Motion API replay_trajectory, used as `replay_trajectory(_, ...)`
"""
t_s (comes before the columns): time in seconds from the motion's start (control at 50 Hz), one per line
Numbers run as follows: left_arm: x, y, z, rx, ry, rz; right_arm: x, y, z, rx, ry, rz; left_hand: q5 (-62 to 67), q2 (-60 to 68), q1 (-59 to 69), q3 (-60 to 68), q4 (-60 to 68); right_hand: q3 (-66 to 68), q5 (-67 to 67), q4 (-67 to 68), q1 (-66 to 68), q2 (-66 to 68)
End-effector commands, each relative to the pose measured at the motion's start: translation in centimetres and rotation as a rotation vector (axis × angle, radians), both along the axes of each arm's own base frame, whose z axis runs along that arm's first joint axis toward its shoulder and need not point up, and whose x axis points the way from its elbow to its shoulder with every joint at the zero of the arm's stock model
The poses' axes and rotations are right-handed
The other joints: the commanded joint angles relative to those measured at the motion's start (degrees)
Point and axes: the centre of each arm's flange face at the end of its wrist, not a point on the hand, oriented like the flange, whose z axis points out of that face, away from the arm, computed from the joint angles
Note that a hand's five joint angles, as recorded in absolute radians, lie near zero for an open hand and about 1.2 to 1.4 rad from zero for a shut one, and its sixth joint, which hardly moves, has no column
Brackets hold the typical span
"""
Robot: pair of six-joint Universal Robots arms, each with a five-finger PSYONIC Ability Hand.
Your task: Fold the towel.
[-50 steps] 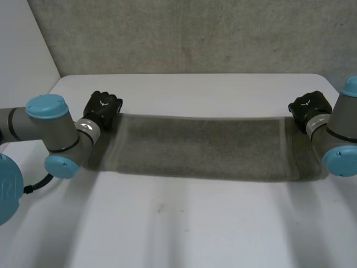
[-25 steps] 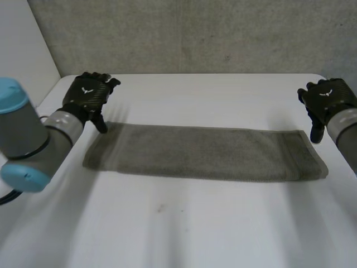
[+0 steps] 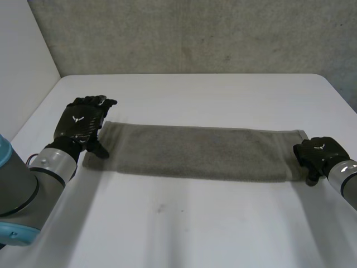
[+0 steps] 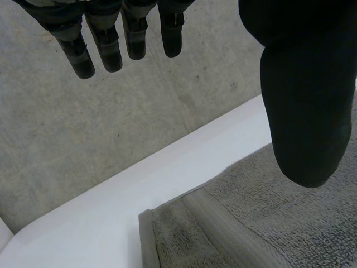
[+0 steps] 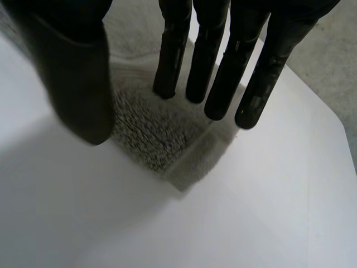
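Head view first: my left robot hand point(image 3: 83, 124) hangs released over the left end of the towel point(image 3: 201, 151). In its wrist view the fingers point(image 4: 106, 47) are straight and the thumb is above the cloth, gripping nothing. My right robot hand point(image 3: 317, 153) is half open, with fingers point(image 5: 173, 61) low at the right end's near corner. A second ago both were at the far corners with the cloth moving; since then they have let go and drawn toward me. The towel now lies flat as a long strip across the worktop point(image 3: 184, 223). I judge the lengthwise fold laid and a grip on the right end's near corner next. Both short ends lie near the worktop's side edges, with ample bare room in front and behind.
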Motion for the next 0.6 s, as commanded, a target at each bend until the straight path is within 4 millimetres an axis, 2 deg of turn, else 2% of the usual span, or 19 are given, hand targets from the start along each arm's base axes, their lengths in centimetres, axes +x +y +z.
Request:
replay_trajectory(0.02,0.0,0.2,-0.4,-0.015,-0.001,-0.002,-0.9,-1.8,-1.2,-0.012,0.007,-0.027,0.43,1.17,0.81,1.03,1.12,16.26,16.54,16.31,16.29,16.03)
replay_trajectory(0.04,0.0,0.2,-0.4,-0.015,-0.001,-0.002,-0.9,-1.8,-1.2,-0.012,0.007,-0.027,0.43,1.17,0.81,1.03,1.12,16.32,16.6,16.37,16.35,16.09)
replay_trajectory(0.08,0.0,0.4,-0.6,-0.021,0.0,-0.003,-1.1,-2.4,-1.4,-0.014,0.021,-0.031,0.43,1.17,0.81,1.03,1.12,34.0,34.29,34.06,34.04,33.77)
replay_trajectory(0.2,0.0,0.5,-0.7,-0.026,0.0,-0.006,-3.2,-3.6,-1.3,-0.028,0.064,-0.083,0.43,1.17,0.81,1.03,1.12,34.09,34.37,34.14,34.12,33.86)
replay_trajectory(0.24,0.0,0.7,-0.9,-0.021,-0.001,-0.005,-4.7,-4.1,-1.1,-0.04,0.103,-0.118,0.43,1.17,0.81,1.03,1.12,34.09,34.37,34.14,34.12,33.86)
replay_trajectory(0.26,0.0,0.7,-0.9,-0.021,-0.001,-0.005,-4.7,-4.1,-1.1,-0.04,0.104,-0.118,0.43,1.17,0.81,1.03,1.12,34.09,34.37,34.14,34.12,33.86)
replay_trajectory(0.3,0.1,0.7,-1.0,-0.021,-0.001,-0.005,-6.4,-4.8,-0.6,-0.059,0.148,-0.158,0.26,1.0,0.64,0.87,0.95,34.09,34.37,34.14,34.12,33.86)
replay_trajectory(0.32,0.1,0.7,-1.0,-0.021,-0.001,-0.005,-6.4,-4.8,-0.6,-0.06,0.149,-0.159,0.26,1.0,0.64,0.87,0.95,34.09,34.37,34.14,34.12,33.86)
replay_trajectory(0.36,0.1,0.7,-1.0,-0.021,-0.001,-0.005,-8.4,-5.9,0.2,-0.088,0.199,-0.209,0.43,1.17,0.81,1.03,1.12,34.09,34.37,34.14,34.12,33.86)
replay_trajectory(0.42,0.1,0.7,-0.9,-0.023,-0.001,-0.005,-9.6,-6.5,0.7,-0.102,0.233,-0.241,0.26,1.0,0.64,0.87,0.95,34.09,34.37,34.14,34.12,33.86)
replay_trajectory(0.46,0.1,0.6,-0.9,-0.026,0.0,-0.003,-10.8,-7.3,2.3,-0.126,0.307,-0.274,0.27,1.0,0.64,0.87,0.95,34.09,34.37,34.14,34.12,33.86)
replay_trajectory(0.48,0.1,0.6,-0.9,-0.026,0.0,-0.003,-10.8,-7.3,2.3,-0.127,0.307,-0.274,0.26,1.0,0.64,0.87,0.95,34.09,34.37,34.14,34.12,33.86)
replay_trajectory(0.5,0.1,0.6,-0.9,-0.026,0.0,-0.002,-10.7,-7.7,3.2,-0.142,0.33,-0.266,0.26,1.0,0.64,0.87,0.95,34.09,34.37,34.14,34.12,33.86)
replay_trajectory(0.52,0.1,0.6,-0.9,-0.026,0.0,-0.002,-9.6,-8.0,4.3,-0.173,0.329,-0.241,0.26,1.0,0.64,0.87,0.95,34.09,34.37,34.14,34.12,33.86)
replay_trajectory(0.54,0.1,0.6,-0.8,-0.027,0.0,0.0,-9.6,-8.0,4.3,-0.173,0.329,-0.241,-0.07,0.67,0.31,0.53,0.62,34.09,34.37,34.14,34.12,33.86)
replay_trajectory(0.56,0.1,0.6,-0.8,-0.027,0.0,0.0,-6.6,-8.1,6.0,-0.23,0.303,-0.187,-0.07,0.66,0.31,0.53,0.61,34.09,34.37,34.14,34.12,33.86)
replay_trajectory(0.58,0.1,0.7,-0.4,-0.036,0.006,0.0,-2.4,-7.5,8.4,-0.314,0.245,-0.107,-0.4,0.33,-0.03,0.2,0.28,34.09,34.37,34.14,34.12,33.86)
replay_trajectory(0.6,0.1,0.7,-0.1,-0.046,0.01,0.003,-2.4,-7.5,8.4,-0.315,0.244,-0.106,-0.57,0.16,-0.2,0.03,0.11,34.09,34.37,34.14,34.12,33.86)
